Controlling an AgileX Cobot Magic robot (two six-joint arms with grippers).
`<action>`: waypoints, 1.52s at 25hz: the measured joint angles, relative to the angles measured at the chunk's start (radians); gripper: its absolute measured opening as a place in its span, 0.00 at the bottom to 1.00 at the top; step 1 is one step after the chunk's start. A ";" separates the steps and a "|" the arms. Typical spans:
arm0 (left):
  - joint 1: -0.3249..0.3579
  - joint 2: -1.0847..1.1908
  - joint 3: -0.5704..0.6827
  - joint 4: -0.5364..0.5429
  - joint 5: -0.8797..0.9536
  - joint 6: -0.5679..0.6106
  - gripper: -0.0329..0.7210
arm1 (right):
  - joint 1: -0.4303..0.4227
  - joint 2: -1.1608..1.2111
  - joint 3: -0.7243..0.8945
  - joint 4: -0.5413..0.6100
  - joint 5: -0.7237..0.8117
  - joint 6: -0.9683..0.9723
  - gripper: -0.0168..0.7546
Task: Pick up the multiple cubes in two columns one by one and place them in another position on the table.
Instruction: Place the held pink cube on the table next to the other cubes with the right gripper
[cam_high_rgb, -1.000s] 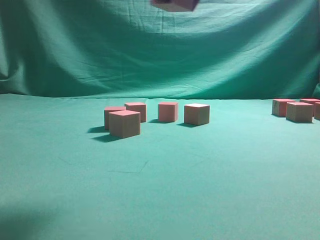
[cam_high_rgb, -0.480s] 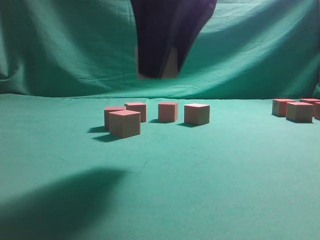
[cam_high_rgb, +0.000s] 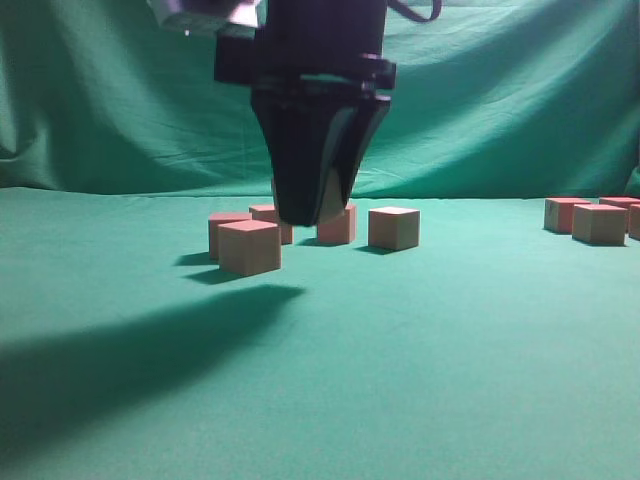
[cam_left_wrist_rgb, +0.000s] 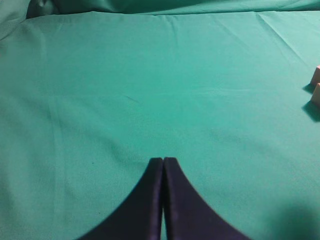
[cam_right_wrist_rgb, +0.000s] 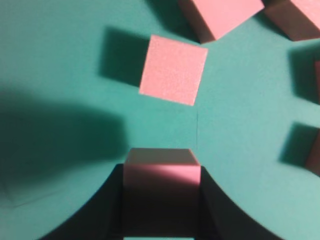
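My right gripper (cam_right_wrist_rgb: 161, 172) is shut on a pink cube (cam_right_wrist_rgb: 161, 165) and holds it just above the green table (cam_right_wrist_rgb: 240, 100). In the exterior view this gripper (cam_high_rgb: 312, 205) hangs low in front of a group of cubes: one at the front left (cam_high_rgb: 250, 247), one behind it (cam_high_rgb: 226, 222), two partly hidden behind the fingers (cam_high_rgb: 342, 226) and one to the right (cam_high_rgb: 394, 228). The right wrist view shows a loose cube (cam_right_wrist_rgb: 173, 69) on the cloth ahead of the held one, and more at the top (cam_right_wrist_rgb: 220, 15). My left gripper (cam_left_wrist_rgb: 163, 161) is shut and empty over bare cloth.
A second group of cubes (cam_high_rgb: 599, 224) sits at the far right of the table (cam_high_rgb: 450, 350). Two cube edges (cam_left_wrist_rgb: 316, 94) show at the right edge of the left wrist view. A draped green backdrop (cam_high_rgb: 500, 100) hangs behind. The arm's shadow falls at the front left.
My right gripper has come down from the top of the exterior view with the cube, to just above the table in front of the left group. The cubes on the table have not moved.
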 joint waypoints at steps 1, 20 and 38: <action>0.000 0.000 0.000 0.000 0.000 0.000 0.04 | -0.002 0.012 -0.002 0.000 0.000 -0.006 0.37; 0.000 0.000 0.000 0.000 0.000 0.000 0.04 | -0.007 0.087 -0.007 -0.023 -0.068 -0.030 0.37; 0.000 0.000 0.000 0.000 0.000 0.000 0.04 | -0.007 0.087 -0.007 -0.033 -0.061 -0.030 0.72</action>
